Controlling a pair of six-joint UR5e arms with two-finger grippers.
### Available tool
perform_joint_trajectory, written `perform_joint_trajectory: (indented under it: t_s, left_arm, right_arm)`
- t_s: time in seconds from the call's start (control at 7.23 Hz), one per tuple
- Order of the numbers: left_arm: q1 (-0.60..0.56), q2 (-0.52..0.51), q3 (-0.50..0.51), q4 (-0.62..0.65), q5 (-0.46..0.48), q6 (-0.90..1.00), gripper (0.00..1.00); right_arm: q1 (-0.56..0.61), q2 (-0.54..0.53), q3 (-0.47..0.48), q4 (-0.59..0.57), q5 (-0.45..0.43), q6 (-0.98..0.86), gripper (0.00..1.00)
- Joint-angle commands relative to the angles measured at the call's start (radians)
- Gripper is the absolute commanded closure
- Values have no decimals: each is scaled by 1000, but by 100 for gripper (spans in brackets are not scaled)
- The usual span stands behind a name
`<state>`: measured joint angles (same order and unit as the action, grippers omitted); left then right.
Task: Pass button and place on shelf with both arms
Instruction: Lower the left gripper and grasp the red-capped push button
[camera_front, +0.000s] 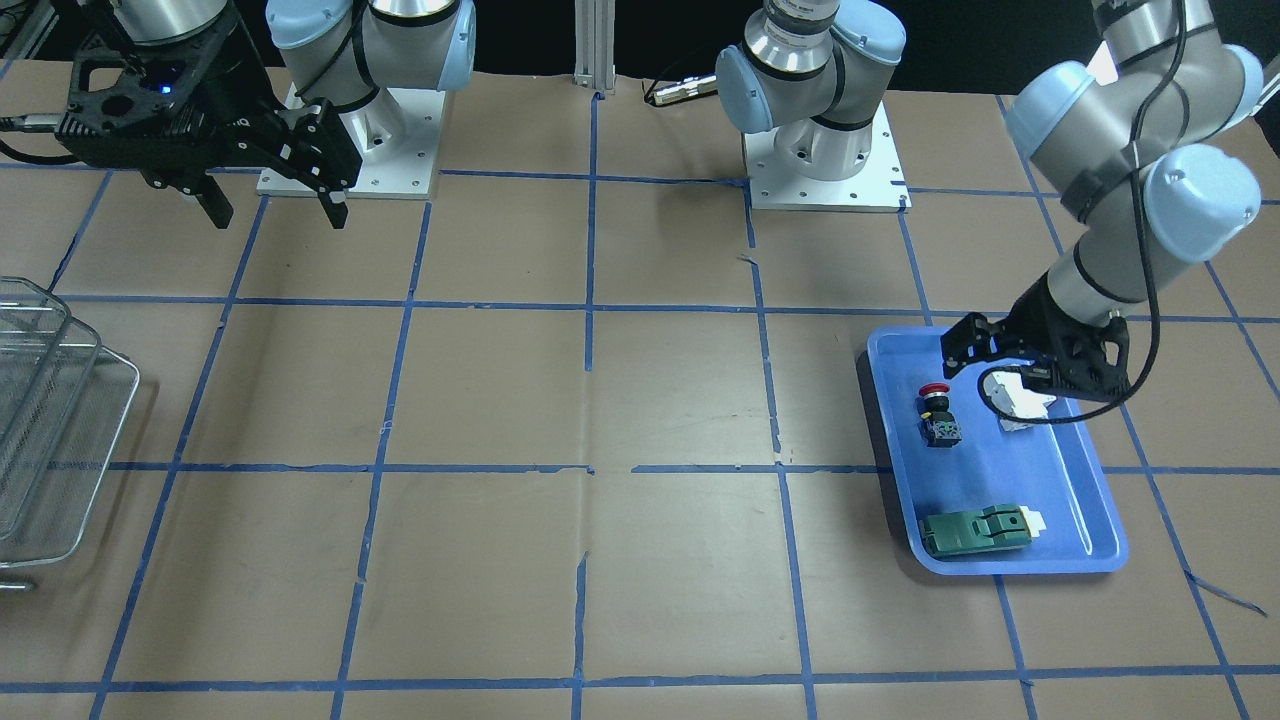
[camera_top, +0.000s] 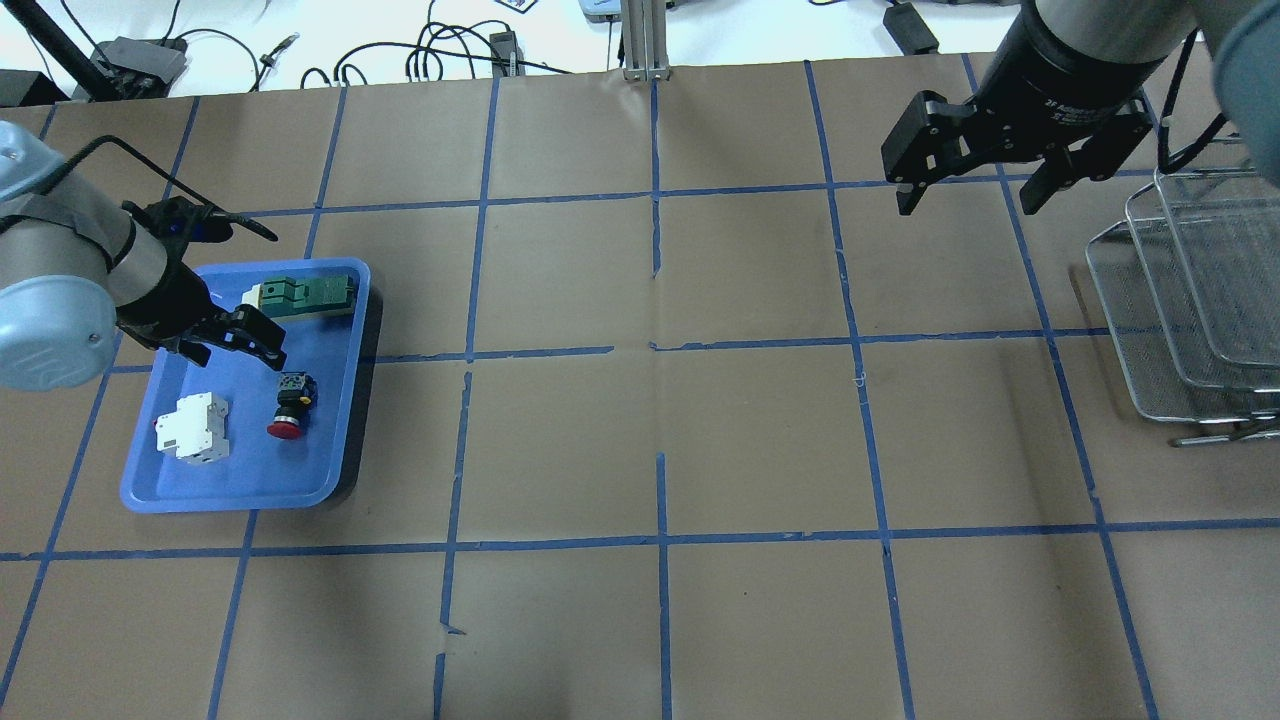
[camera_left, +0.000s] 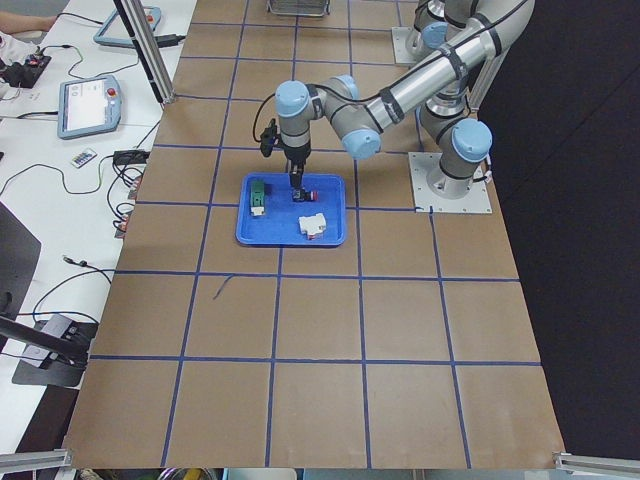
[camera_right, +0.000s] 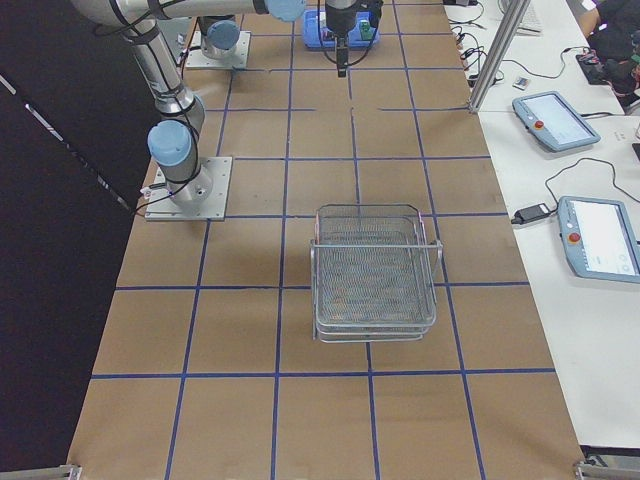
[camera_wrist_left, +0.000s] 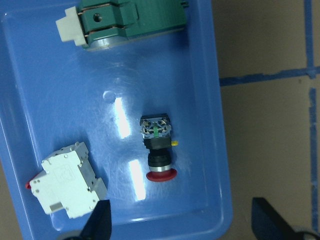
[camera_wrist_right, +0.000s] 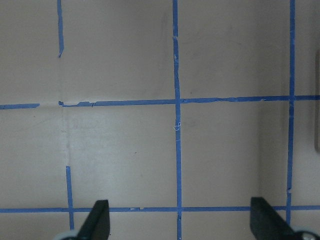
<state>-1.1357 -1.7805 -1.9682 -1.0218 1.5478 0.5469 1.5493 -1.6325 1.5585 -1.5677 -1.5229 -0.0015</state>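
The button (camera_top: 290, 405) lies on its side in the blue tray (camera_top: 240, 488), red cap toward the robot. It also shows in the front view (camera_front: 938, 415) and in the left wrist view (camera_wrist_left: 157, 147). My left gripper (camera_top: 228, 345) hovers over the tray, above and just behind the button, open and empty (camera_wrist_left: 182, 220). My right gripper (camera_top: 970, 195) is open and empty, held high over bare table at the far right (camera_front: 275, 210). The wire-mesh shelf (camera_top: 1180, 320) stands at the table's right end (camera_right: 375, 270), to the right of the right gripper.
In the tray with the button lie a white breaker block (camera_top: 192, 428) and a flat green part (camera_top: 305, 295). The table is brown paper with a blue tape grid. Both arm bases (camera_front: 825, 160) stand at the robot's edge.
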Motion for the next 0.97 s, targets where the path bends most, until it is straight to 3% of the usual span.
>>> perform_joint_trajectory:
  t_s: [0.0, 0.83]
  left_arm:
    - [7, -62, -31, 66, -17, 13, 0]
    - [8, -69, -142, 127, -8, -15, 0]
  right_arm:
    - [0, 0, 2, 2, 0, -2, 0]
    - [0, 0, 2, 3, 0, -2, 0]
